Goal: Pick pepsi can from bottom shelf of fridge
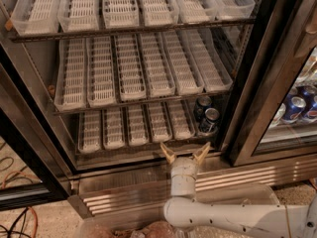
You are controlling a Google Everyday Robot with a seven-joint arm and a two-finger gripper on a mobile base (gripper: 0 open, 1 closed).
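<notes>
The gripper (pixel 184 153), its two fingers spread wide and empty, hangs before the fridge (pixel 124 181) sill, and the pepsi can (pixel 210 120) stands upright at its 1 o'clock, apart from it, at the bottom shelf's (pixel 124 149) right end, with a twin can (pixel 202 104) close behind.
</notes>
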